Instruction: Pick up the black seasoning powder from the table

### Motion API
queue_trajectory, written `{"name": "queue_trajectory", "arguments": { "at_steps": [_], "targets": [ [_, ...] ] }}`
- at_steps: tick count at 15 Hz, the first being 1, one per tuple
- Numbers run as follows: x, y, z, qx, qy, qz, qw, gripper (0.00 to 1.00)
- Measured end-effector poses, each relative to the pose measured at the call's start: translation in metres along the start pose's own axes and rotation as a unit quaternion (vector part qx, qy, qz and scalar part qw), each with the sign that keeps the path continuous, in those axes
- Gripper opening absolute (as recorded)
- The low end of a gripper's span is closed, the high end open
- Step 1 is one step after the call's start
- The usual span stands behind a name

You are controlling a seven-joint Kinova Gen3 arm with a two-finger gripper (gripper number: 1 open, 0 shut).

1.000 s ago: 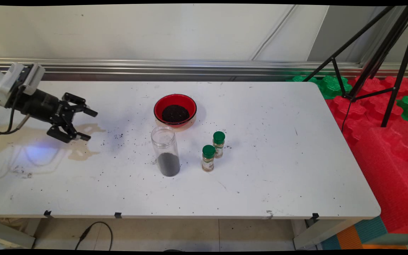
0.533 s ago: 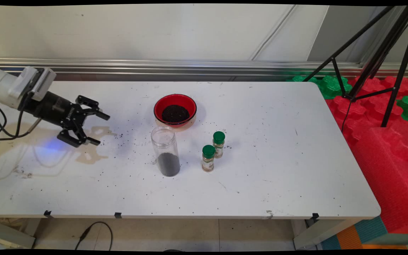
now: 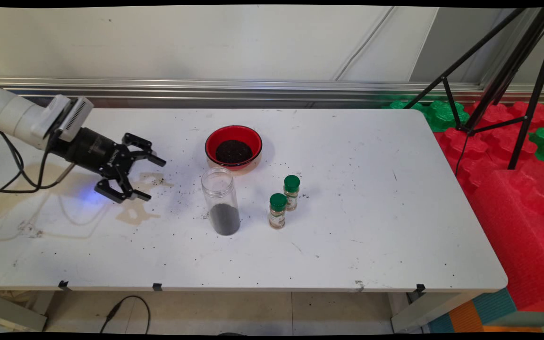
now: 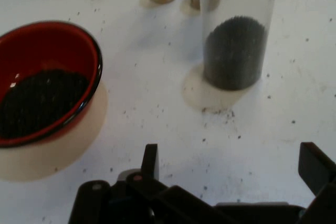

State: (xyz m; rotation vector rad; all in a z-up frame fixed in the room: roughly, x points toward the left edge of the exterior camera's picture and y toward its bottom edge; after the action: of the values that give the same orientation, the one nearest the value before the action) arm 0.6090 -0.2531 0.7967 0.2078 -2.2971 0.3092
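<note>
Now we see the claw (image 3: 152, 178) hanging empty over the left part of the white table (image 3: 347, 236), its two fingers spread wide apart, pointing toward the jar

Nearest to it we find a tall clear jar (image 3: 220, 200) standing upright, open at the top and holding dark grains in its lower part; it is near the claw but apart from it. Just behind the jar sits a red bowl (image 3: 233, 146) with the same dark stuff inside, and to the jar's right stand two small bottles with green caps (image 3: 278, 210), close together. We note dark specks strewn on the table about the jar, and a black tripod (image 3: 498, 80) off to the far right
</note>
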Motion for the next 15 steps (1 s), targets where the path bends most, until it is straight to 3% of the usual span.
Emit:
{"name": "queue_trajectory", "arguments": {
  "at_steps": [15],
  "targets": [
    [0.014,0.001,0.061,-0.031,0.081,0.0,0.9963,1.0]
  ]
}}
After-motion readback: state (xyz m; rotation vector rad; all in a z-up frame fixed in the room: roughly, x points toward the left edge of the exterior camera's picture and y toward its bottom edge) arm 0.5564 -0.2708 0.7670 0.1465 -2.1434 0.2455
